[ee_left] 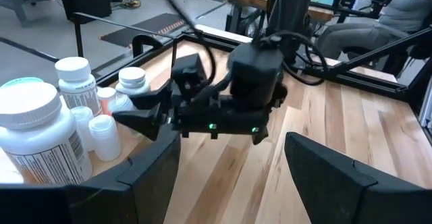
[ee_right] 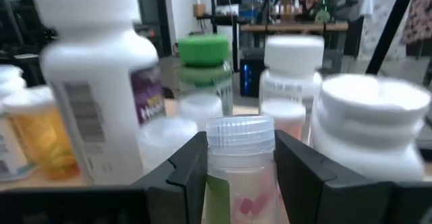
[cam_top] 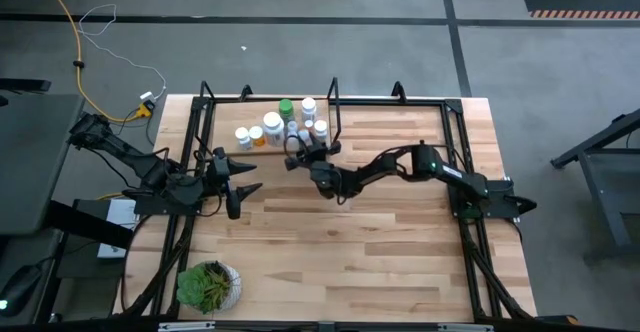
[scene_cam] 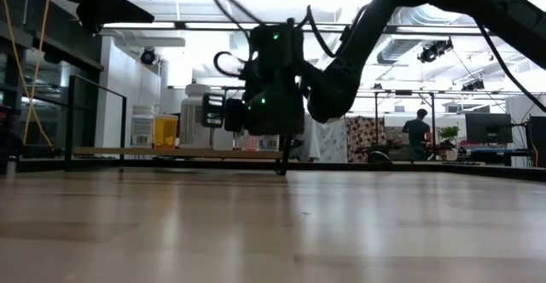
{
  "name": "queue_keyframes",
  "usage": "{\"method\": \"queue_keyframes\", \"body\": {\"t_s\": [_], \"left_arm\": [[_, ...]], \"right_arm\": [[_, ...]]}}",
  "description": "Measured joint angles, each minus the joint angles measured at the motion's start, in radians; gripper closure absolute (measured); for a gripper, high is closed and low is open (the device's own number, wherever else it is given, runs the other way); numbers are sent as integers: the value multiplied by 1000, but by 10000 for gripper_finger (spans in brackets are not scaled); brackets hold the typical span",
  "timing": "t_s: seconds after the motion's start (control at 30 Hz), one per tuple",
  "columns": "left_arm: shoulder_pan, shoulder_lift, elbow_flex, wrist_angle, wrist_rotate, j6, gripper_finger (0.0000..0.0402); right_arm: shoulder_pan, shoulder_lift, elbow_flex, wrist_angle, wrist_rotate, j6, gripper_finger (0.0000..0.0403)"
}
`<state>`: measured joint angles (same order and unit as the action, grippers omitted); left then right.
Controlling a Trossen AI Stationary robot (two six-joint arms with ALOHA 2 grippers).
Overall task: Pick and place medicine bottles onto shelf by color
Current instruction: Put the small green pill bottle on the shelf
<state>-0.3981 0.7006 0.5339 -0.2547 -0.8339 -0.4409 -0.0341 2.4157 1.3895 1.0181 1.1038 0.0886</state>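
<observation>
The shelf [cam_top: 222,122], a light plank in black rods, stands at the table's far left. On it are several medicine bottles: a large white one [ee_right: 101,82], a green-capped one [ee_right: 202,59], an orange one [ee_right: 37,140] and other white ones [ee_right: 368,129]. My right gripper [ee_right: 239,177] reaches level to the shelf's near right corner [cam_top: 300,152], shut on a small clear bottle with a white ribbed cap [ee_right: 239,140]. My left gripper [ee_left: 229,177] hovers open and holding nothing at the table's left [cam_top: 246,177]. My right gripper pinches the small bottle's body just below the cap [ee_right: 214,183] between its two fingers, one on each side. The fingers [ee_right: 304,177] come in level from the table's right side, toward the shelf. The bottle stands upright; the fingers hide whether its base rests on the plank.
A potted green plant [cam_top: 208,285] sits at the table's near left corner. The shelf's black upright posts [cam_top: 334,102] stand close to my right gripper. Bare wood stretches across the table's middle and near side [cam_top: 350,252]. A person [scene_cam: 418,129] stands far back in the room.
</observation>
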Motion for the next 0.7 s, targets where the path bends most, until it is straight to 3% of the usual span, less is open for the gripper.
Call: {"method": "queue_keyframes", "body": {"t_s": [0.17,0.7], "left_arm": [[0,0,0,2,0,0,145],[0,0,0,7,0,0,145]], "right_arm": [[-23,-3,1,-95,-13,137,273],[-24,1,-2,-94,-20,86,231]]}}
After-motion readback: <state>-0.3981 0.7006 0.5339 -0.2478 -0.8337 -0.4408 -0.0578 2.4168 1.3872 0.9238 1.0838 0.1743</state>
